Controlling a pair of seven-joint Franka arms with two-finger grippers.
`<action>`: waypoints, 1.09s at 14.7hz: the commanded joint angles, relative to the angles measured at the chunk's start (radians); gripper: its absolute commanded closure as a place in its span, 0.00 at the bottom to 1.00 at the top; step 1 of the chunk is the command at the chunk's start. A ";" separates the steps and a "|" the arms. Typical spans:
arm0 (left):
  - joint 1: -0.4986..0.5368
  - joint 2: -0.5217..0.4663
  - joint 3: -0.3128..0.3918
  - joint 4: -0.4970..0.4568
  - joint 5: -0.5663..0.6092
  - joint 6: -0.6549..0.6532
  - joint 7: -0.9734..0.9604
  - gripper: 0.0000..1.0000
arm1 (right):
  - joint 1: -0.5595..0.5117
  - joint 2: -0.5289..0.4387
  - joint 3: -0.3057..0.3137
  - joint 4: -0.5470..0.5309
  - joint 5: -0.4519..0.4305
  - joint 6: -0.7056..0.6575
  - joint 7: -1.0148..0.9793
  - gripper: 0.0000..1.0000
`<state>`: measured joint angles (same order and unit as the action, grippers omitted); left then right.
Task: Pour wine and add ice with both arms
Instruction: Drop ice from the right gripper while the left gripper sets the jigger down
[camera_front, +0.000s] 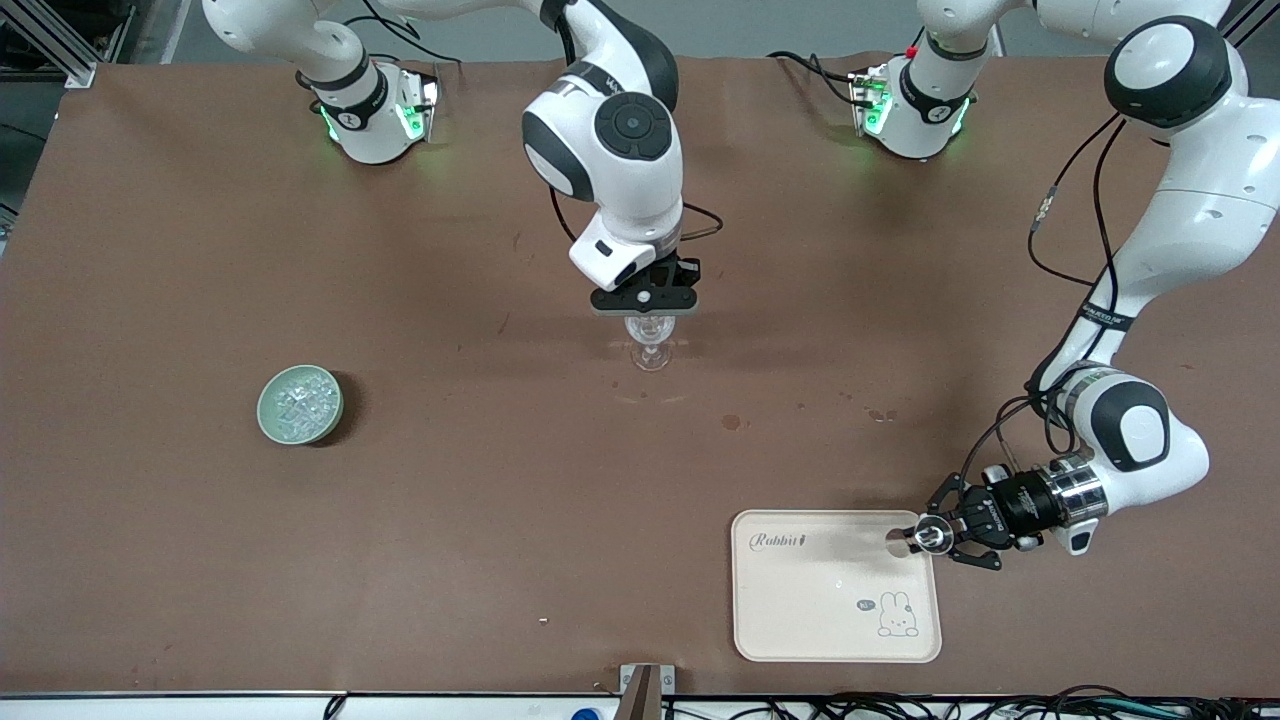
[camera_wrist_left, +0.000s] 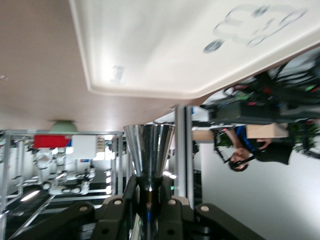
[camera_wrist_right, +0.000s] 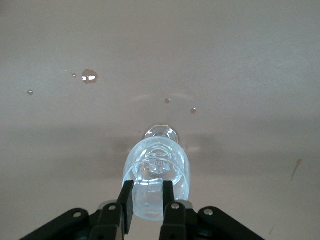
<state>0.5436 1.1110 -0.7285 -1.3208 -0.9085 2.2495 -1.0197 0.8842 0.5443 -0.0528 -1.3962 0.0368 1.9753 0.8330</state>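
The right hand (camera_front: 646, 312), reaching from its base down over the middle of the desk (camera_front: 200, 250), holds a piece of ice over a clear stemmed glass (camera_front: 650, 345); in the right wrist view its fingers (camera_wrist_right: 126, 204) close on the ice from both sides, and the glass looks empty. The glass stands on the desk. The left hand (camera_front: 932, 537) is turned sideways low over the corner of a cream tray (camera_front: 800, 610) printed with a rabbit, at the left arm's end of the desk and nearer the front camera than the glass; it is clamped on the narrow waist of a shiny metal measuring cup (camera_wrist_left: 149, 150), held upright with one flared mouth up and the other down toward the tray. Whether the cup holds anything now cannot be told. The rest of the ice (camera_front: 300, 400) sits heaped in a small green bowl (camera_front: 268, 420) toward the right arm's end of the desk, well apart from both hands. A few wet spots (camera_front: 731, 421) mark the desk near the glass. To do this step well, the right hand should keep the glass upright and steady, since a rim pinch lets a tall glass swing or slip, and set its foot flat before letting go. The left hand should lower the cup fully onto the tray before easing its grip, so it neither rolls nor topples.
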 joint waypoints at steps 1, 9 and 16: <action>-0.027 0.027 0.004 0.040 -0.029 0.033 0.012 0.99 | 0.016 0.016 -0.012 0.011 -0.029 -0.004 0.023 0.96; -0.086 0.107 0.031 0.111 -0.035 0.093 0.058 1.00 | 0.007 0.029 -0.010 0.017 -0.103 -0.009 0.005 0.00; -0.087 0.144 0.032 0.112 -0.036 0.108 0.110 0.98 | -0.105 -0.101 -0.018 0.006 -0.106 -0.117 -0.092 0.00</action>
<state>0.4646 1.2368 -0.6954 -1.2334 -0.9190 2.3535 -0.9286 0.8584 0.5295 -0.0835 -1.3664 -0.0639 1.9288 0.8115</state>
